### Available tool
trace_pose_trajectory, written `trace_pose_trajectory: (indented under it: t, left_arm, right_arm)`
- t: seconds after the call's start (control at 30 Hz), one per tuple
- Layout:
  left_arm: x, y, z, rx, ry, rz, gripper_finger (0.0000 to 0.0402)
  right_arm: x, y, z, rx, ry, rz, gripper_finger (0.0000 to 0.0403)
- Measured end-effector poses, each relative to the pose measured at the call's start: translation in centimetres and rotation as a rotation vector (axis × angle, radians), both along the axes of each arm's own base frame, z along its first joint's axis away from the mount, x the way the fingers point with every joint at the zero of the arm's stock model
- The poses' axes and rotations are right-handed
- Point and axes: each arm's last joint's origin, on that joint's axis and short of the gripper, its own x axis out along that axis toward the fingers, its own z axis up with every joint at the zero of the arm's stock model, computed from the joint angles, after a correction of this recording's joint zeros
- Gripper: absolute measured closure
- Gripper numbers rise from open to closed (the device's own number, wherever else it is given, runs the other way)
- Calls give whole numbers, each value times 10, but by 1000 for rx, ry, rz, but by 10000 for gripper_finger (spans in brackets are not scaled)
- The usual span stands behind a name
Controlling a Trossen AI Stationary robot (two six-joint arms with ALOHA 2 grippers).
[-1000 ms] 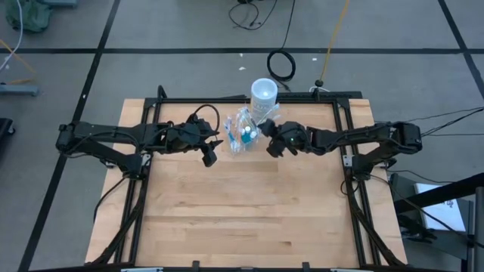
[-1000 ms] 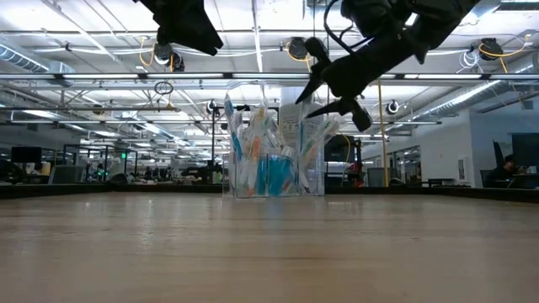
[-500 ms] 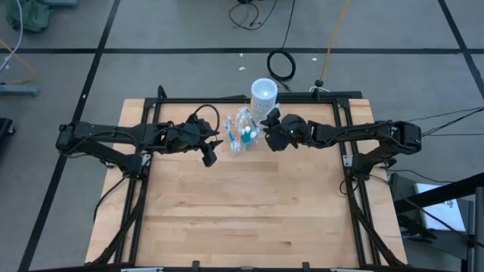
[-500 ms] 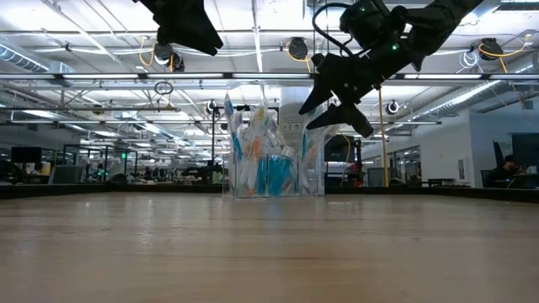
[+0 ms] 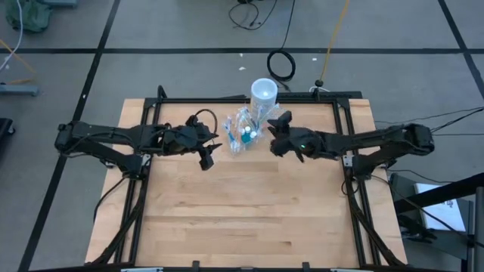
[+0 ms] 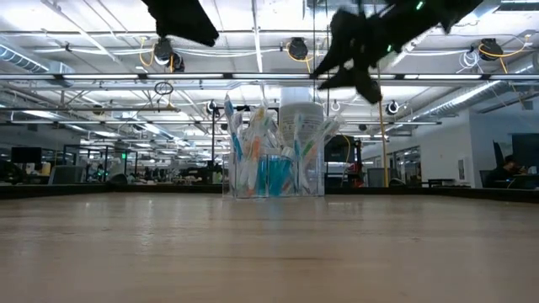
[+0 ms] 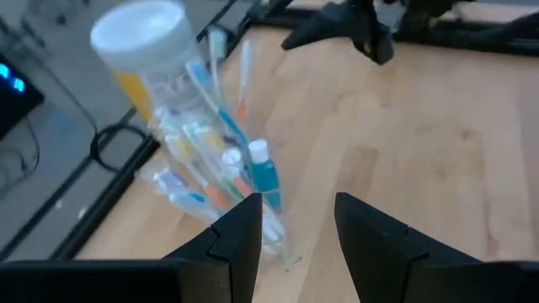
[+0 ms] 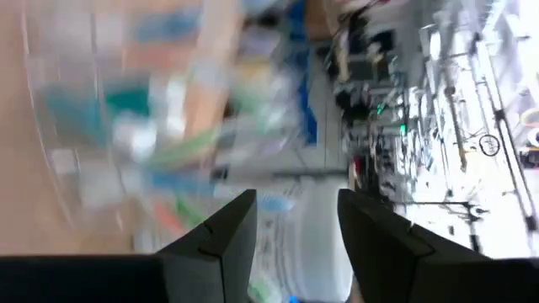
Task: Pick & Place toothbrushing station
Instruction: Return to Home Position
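Two grippers, both parted and empty. The right gripper (image 5: 275, 132) hangs just right of the clear holder (image 5: 243, 134), the left gripper (image 5: 205, 159) just left. The holder stands upper centre on the table (image 5: 242, 219), with toothbrushes (image 6: 237, 147) upright inside and a white cup (image 5: 262, 92) just beside it.

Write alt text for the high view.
A clear plastic holder packed with toothbrushes and a blue bottle stands near the wooden table's back edge, a round white cup close by. The left tool and right tool hang on either side of it, both open and empty.
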Motion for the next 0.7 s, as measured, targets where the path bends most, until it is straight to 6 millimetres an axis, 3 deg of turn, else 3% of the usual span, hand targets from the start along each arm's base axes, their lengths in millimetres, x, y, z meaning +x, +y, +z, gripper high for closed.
trace_pose_trajectory:
  t: [0.1, 0.23, 0.33, 0.5, 0.7]
  left_arm:
    - [-11, -3, 11, 15, -43, -23, 245]
    - [-31, -7, 30, 68, -116, -96, 245]
    - [-47, -10, 29, 130, -162, -156, 245]
    - [-71, -13, 3, 258, -211, -389, 245]
    - [-101, -14, -34, 228, -300, -560, 245]
  right_arm:
    - [-13, 18, 22, 106, -170, 30, 246]
    - [-47, 36, 49, 327, -351, 65, 246]
    - [-74, 43, 57, 558, -457, 173, 246]
    - [-113, 46, 41, 863, -562, 296, 246]
    - [-145, 46, 13, 1065, -623, 368, 246]
